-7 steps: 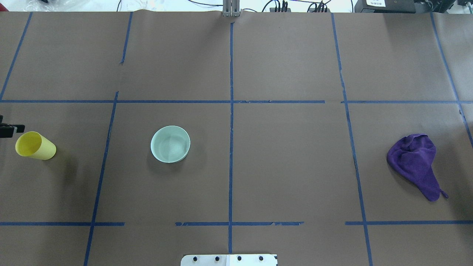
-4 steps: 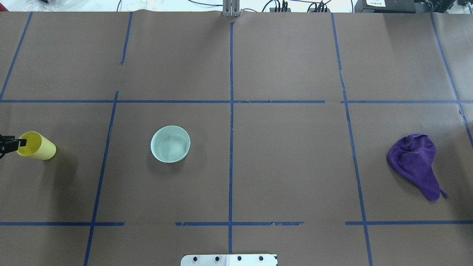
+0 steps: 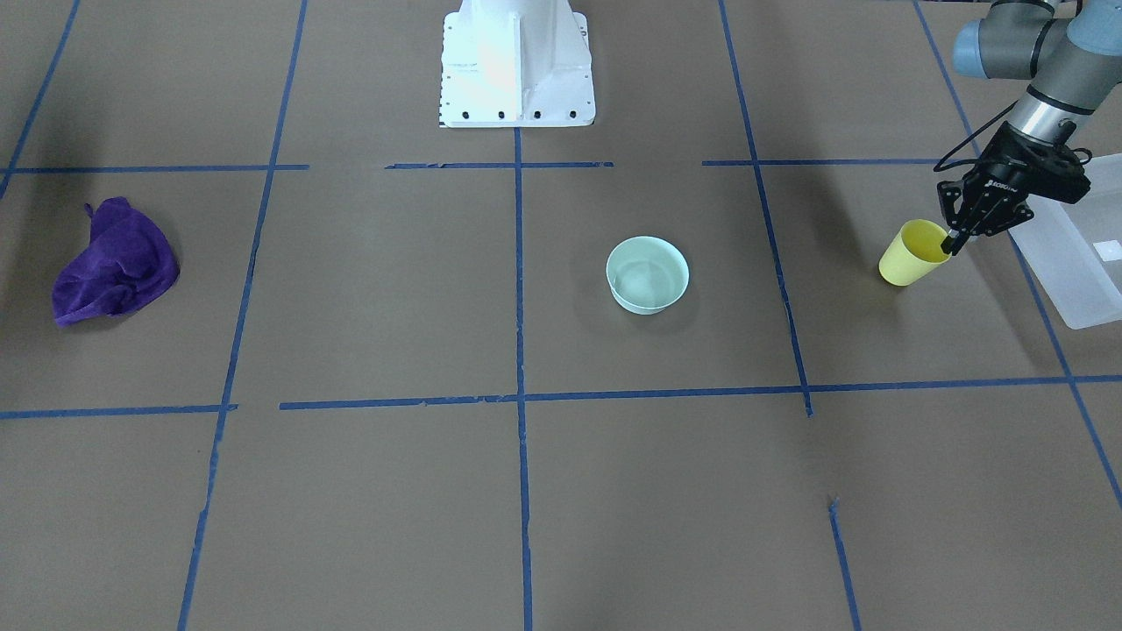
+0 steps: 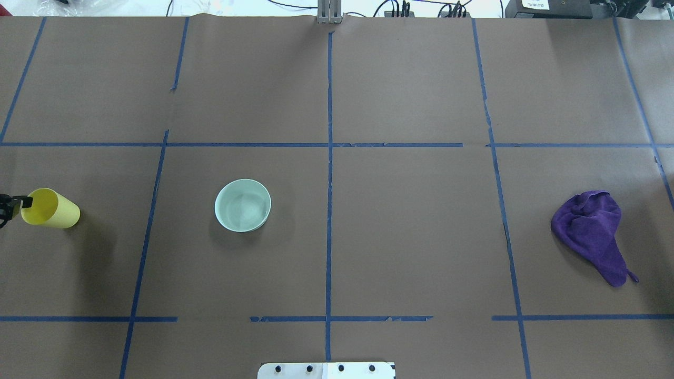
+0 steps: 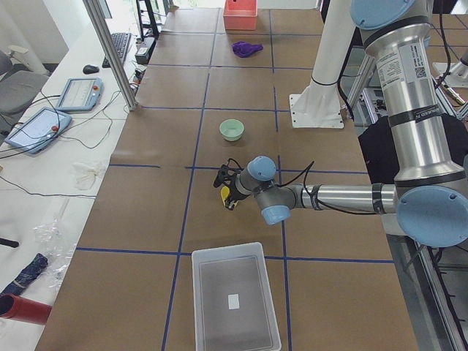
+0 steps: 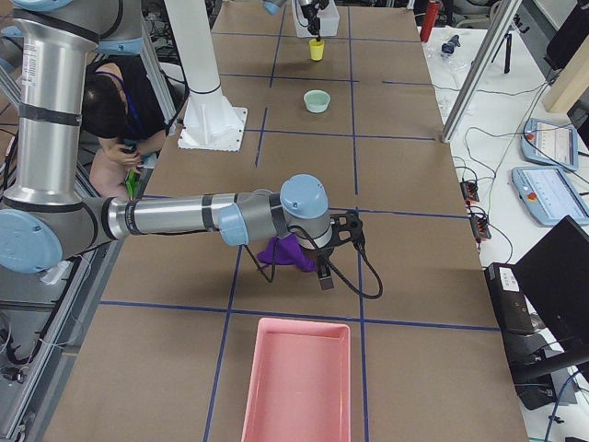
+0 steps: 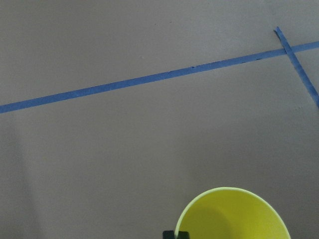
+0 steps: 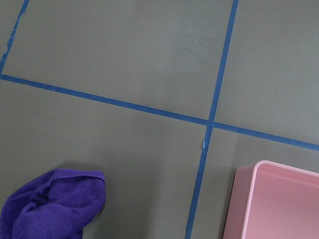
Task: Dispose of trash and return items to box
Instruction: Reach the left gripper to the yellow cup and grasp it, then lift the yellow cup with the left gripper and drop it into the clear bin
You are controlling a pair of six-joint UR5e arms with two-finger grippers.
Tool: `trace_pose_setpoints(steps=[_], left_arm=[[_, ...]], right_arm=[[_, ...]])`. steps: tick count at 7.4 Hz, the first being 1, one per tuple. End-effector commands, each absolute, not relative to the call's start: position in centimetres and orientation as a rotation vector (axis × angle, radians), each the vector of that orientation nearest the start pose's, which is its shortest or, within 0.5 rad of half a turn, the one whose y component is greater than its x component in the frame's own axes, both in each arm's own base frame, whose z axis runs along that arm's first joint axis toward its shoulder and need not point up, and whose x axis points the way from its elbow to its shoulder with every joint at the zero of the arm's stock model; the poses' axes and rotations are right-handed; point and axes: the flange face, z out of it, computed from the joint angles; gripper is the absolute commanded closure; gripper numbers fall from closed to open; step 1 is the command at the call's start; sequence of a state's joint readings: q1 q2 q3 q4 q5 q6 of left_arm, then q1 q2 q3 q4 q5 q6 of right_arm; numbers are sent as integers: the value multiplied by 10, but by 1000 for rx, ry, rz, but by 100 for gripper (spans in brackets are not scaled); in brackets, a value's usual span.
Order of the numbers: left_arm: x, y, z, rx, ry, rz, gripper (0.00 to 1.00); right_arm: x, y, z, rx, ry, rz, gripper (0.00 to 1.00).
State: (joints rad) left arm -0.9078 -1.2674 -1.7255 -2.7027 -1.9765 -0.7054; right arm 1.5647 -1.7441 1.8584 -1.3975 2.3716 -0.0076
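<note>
The yellow cup [image 4: 52, 209] stands upright at the table's left end, also in the front view [image 3: 907, 256]. My left gripper [image 3: 947, 247] reaches down onto the cup's rim on the side toward the box, its fingers pinched together on the wall. The left wrist view shows the cup's mouth [image 7: 234, 216] with a black fingertip at its rim. The mint-green bowl [image 4: 243, 205] sits upright and alone, right of the cup. The translucent box [image 3: 1074, 263] lies just beyond the cup. My right gripper [image 6: 324, 274] hovers over the purple cloth [image 6: 287, 250]; I cannot tell whether it is open or shut.
The purple cloth [image 4: 592, 226] lies crumpled at the table's right end. A pink tray [image 8: 279, 204] stands past it, on the table. The white robot base [image 3: 517, 61] is at the near middle edge. Blue tape lines cross the brown surface.
The left gripper's fingertip moved from just behind the yellow cup down onto its rim and stays there. The cup nudged very slightly; bowl and cloth are unmoved.
</note>
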Motion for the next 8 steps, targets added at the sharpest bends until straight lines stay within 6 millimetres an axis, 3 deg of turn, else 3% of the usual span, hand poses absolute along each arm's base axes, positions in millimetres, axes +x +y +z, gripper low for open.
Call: trace_pose_setpoints(steps=[1, 3, 4, 5, 6, 7, 8], left_arm=[[113, -358, 583, 527, 983, 307, 100], [47, -372, 596, 554, 914, 417, 100], [3, -382, 606, 580, 839, 452, 100], [-37, -386, 627, 592, 759, 497, 100], [-73, -405, 644, 609, 695, 563, 100], [-95, -404, 661, 601, 667, 579, 100], [-101, -401, 669, 597, 659, 577, 100]], right_arm=[[59, -432, 576, 271, -795, -127, 0], [59, -432, 576, 271, -795, -127, 0], [59, -432, 576, 271, -795, -127, 0], [59, -432, 576, 271, -795, -127, 0], [59, -432, 576, 271, -795, -129, 0], [59, -432, 577, 270, -795, -128, 0], [59, -432, 577, 270, -795, -128, 0]])
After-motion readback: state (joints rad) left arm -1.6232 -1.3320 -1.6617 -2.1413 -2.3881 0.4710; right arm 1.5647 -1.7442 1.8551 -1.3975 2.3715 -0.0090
